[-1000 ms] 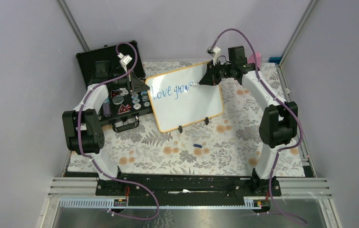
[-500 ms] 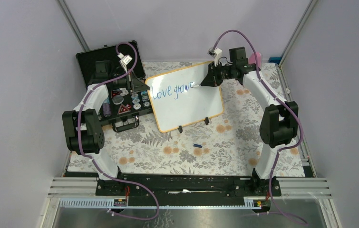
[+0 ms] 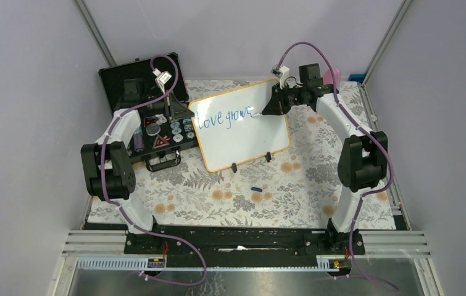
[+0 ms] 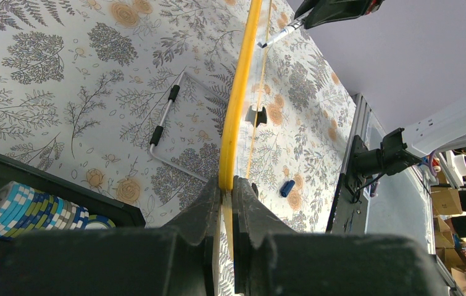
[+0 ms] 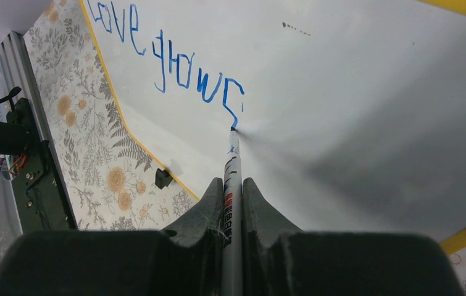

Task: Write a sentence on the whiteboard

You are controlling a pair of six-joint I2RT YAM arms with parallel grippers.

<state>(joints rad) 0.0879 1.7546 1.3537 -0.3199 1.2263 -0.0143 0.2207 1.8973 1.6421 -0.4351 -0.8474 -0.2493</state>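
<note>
The whiteboard [image 3: 242, 132] stands tilted on two black feet, its yellow rim [image 4: 237, 105] seen edge-on in the left wrist view. Blue words "Love grows" [image 3: 223, 117] run along its top; they also show in the right wrist view [image 5: 168, 61]. My left gripper [image 4: 227, 185] is shut on the board's rim at its left edge [image 3: 188, 114]. My right gripper [image 5: 233, 191] is shut on a white marker [image 5: 233, 166] whose tip touches the board just below the final "s". In the top view the right gripper [image 3: 267, 109] is at the board's upper right.
An open black case [image 3: 150, 123] with poker chips lies left of the board. A blue marker cap [image 3: 255, 189] lies on the floral cloth in front of the board. A wire stand [image 4: 174, 126] lies behind the board. A pink object [image 3: 331, 76] sits at the back right.
The right gripper has shifted slightly to the right with the marker, and the letter "s" has been added after "grow". The left arm and the board have not moved.
</note>
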